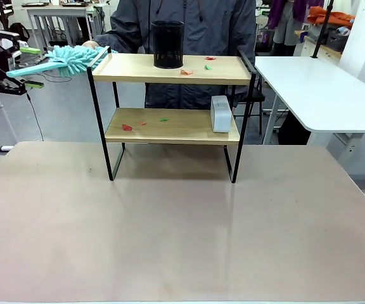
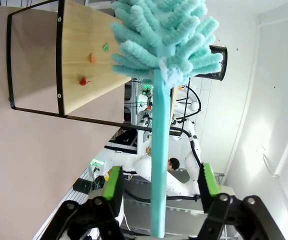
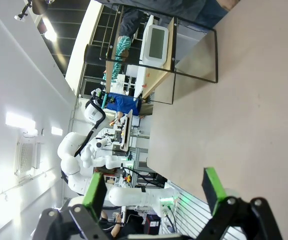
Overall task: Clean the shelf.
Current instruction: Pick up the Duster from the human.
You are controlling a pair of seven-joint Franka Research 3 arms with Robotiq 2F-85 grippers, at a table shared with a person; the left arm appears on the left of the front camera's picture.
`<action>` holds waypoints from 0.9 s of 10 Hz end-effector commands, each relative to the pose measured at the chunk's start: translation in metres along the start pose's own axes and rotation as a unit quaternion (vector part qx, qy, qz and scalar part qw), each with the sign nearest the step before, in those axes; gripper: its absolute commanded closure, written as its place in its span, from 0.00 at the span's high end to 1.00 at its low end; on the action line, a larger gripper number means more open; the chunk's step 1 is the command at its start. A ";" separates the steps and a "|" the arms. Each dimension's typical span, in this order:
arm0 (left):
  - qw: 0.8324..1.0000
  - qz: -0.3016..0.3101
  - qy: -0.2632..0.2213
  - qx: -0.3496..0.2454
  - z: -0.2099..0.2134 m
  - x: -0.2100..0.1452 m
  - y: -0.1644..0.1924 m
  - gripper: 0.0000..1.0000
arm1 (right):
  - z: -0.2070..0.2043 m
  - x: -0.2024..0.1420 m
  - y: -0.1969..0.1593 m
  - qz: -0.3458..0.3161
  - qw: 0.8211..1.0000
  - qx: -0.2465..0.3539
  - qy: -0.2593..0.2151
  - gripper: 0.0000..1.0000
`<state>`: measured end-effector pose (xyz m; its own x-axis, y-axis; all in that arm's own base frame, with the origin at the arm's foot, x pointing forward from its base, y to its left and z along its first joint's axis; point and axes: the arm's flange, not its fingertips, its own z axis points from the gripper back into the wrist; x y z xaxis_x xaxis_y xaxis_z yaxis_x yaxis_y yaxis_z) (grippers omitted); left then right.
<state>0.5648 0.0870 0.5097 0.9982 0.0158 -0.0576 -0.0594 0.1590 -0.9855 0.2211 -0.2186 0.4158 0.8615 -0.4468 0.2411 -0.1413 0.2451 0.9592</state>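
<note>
Since the shelf [image 1: 138, 68] stands upper centre in the front view and my left tool [image 1: 29, 67] sits at the upper left edge, the sweep has to run left to right across the frame, and the left arm is plainly the nearer one. The duster [image 1: 75, 60] lies almost level, handle toward me, with its fluffy head at the left end of the top board. In the left wrist view my left tool is spread. The teal handle [image 2: 159, 150] runs up between the green pads [image 2: 115, 185] with a gap on each side, so I judge nothing is pinched yet. A person's hand [image 1: 91, 44] shows just behind the head; whether it carries the duster I cannot tell. Paper scraps [image 1: 185, 72] lie near a black mesh cup [image 1: 168, 44] on the top board. My right tool [image 3: 153, 192] is spread and empty over the bench [image 3: 244, 125], well apart from the shelf.
</note>
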 end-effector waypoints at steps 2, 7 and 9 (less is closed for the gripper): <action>1.000 -0.014 0.000 -0.013 -0.001 -0.001 -0.001 0.00 | 0.002 0.000 0.001 0.014 1.000 0.002 0.003 1.00; 1.000 -0.014 0.010 -0.025 -0.003 -0.001 0.001 0.00 | 0.002 0.000 0.001 0.014 1.000 0.002 0.003 1.00; 1.000 -0.014 0.009 -0.024 -0.004 -0.001 0.001 0.00 | 0.002 0.000 0.001 0.014 1.000 0.002 0.003 1.00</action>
<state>0.5644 0.0855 0.5096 0.9985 0.0038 -0.0540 -0.0540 0.1446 -0.9880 0.2211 -0.2186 0.4158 0.8615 -0.4468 0.2413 -0.1415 0.2451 0.9591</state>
